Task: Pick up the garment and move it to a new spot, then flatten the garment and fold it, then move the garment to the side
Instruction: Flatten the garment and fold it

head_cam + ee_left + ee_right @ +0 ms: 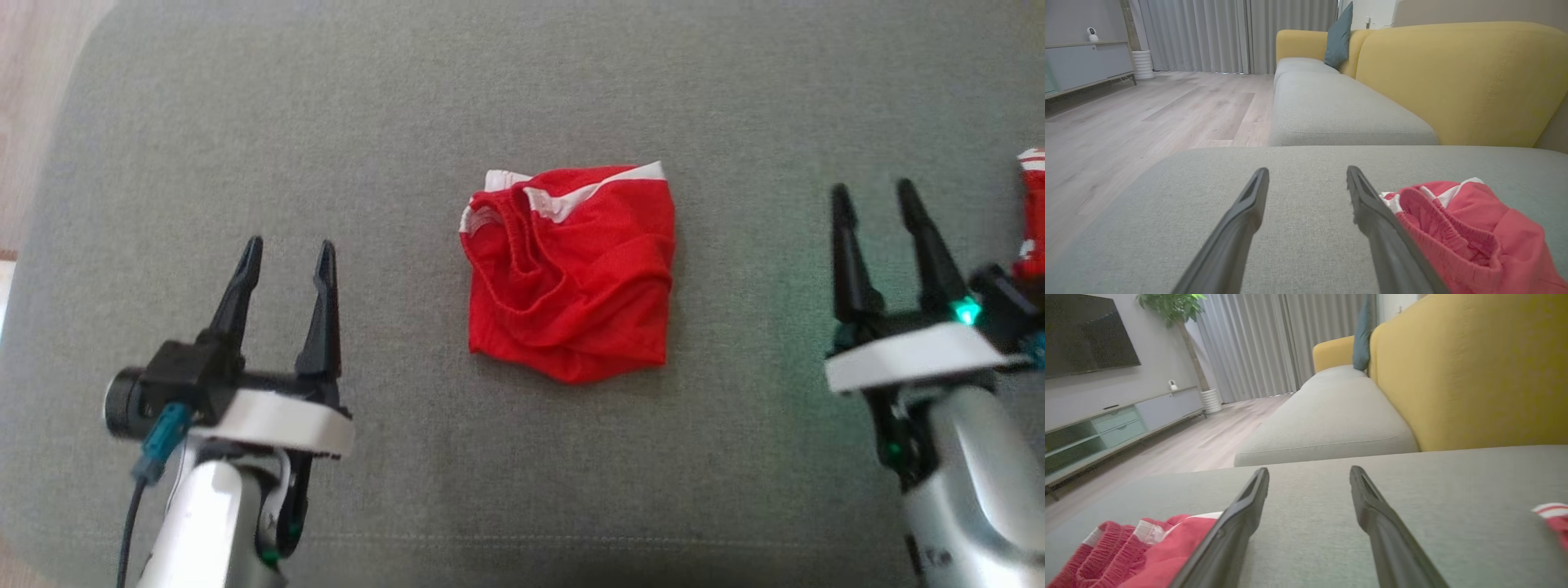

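Finds the red garment [571,273] bundled into a rough square at the middle of the grey cushion [522,98], elastic waistband and white trim turned up, layers loose and uneven. Sits between the left gripper [290,247] and the right gripper [873,189], well apart from both. Shows both sets of dark fingers spread wide and empty, with nothing grasped on either side.

Looks crumpled, so probably still awaits moving, flattening and folding before the last move to the side. Could peel the bundle open on the lift by pinching just the top layer. Could spill the bundle by taking one edge alone and leaving the far side to sag. Could snag and skew the cloth by dragging it over the coarse weave instead of raising it clear.

Risks a mix-up too, given a second red-and-white piece [1033,212] just beside the right gripper at the cushion's right — easy to seize by mistake, or to knock with the wrist on the way in. Calls for a low grip under all layers, from both sides.
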Tool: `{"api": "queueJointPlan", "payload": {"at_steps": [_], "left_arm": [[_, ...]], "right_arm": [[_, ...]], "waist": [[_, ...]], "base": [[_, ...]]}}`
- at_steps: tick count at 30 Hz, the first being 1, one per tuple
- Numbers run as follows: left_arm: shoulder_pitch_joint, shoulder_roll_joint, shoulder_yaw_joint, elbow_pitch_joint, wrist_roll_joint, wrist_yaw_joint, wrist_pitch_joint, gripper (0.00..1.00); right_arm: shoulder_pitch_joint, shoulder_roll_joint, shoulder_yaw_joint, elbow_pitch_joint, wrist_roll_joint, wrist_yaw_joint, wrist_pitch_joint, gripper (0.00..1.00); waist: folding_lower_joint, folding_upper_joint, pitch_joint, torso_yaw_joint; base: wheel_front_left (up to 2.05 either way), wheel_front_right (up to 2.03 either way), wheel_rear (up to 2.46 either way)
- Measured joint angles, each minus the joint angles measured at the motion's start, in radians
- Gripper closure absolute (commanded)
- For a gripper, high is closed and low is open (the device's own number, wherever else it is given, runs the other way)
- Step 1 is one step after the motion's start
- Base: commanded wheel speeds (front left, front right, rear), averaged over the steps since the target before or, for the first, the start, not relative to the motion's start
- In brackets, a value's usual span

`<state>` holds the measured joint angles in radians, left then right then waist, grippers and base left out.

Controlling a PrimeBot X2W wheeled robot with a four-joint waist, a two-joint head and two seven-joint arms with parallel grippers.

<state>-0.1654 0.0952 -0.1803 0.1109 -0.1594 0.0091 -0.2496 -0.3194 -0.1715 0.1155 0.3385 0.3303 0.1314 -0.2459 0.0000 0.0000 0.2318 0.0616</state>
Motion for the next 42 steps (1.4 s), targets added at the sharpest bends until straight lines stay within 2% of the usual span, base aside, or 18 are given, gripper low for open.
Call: {"api": "queueJointPlan", "payload": {"at_steps": [6,12,27,28,30,35,42], "left_arm": [[0.042,0.014,0.005,-0.004,0.000,0.001,0.000,0.00],[0.042,0.024,0.005,-0.008,0.000,0.001,0.000,0.00],[0.042,0.026,0.002,-0.010,0.000,0.009,0.000,0.00],[0.042,0.026,0.002,-0.010,0.000,0.009,0.000,0.00],[0.041,0.026,0.002,-0.012,0.000,0.009,0.000,0.00],[0.038,0.028,0.000,-0.014,0.000,0.009,0.000,0.00],[0.007,0.026,-0.008,-0.014,0.000,0.007,0.000,0.00]], "right_arm": [[0.160,0.036,-0.116,-0.193,-0.109,0.000,0.080,0.00],[0.255,0.080,-0.140,-0.328,-0.143,0.000,0.149,0.00],[0.274,0.097,-0.155,-0.391,-0.158,0.000,0.195,0.00],[0.273,0.098,-0.153,-0.391,-0.164,0.000,0.195,0.05],[0.270,0.098,-0.138,-0.390,-0.166,0.000,0.211,1.00],[0.205,0.099,0.002,-0.351,-0.162,0.000,0.250,1.00],[0.035,0.102,0.263,-0.189,-0.107,0.000,0.304,1.00]], "waist": [[0.0000,0.0000,-0.023,-0.024],[0.0000,0.0000,-0.030,-0.035],[0.0000,0.0000,-0.027,-0.039],[0.0000,0.0000,-0.025,-0.039],[0.0000,0.0000,-0.018,-0.039],[0.0000,0.0000,0.004,-0.037],[0.0000,0.0000,0.029,-0.010]], "base": [[0.00,0.00,0.00],[0.00,0.00,0.00],[0.00,0.00,0.00],[0.00,0.00,0.00],[0.00,0.00,0.00],[0.00,0.00,0.00],[0.00,0.00,0.00]]}}
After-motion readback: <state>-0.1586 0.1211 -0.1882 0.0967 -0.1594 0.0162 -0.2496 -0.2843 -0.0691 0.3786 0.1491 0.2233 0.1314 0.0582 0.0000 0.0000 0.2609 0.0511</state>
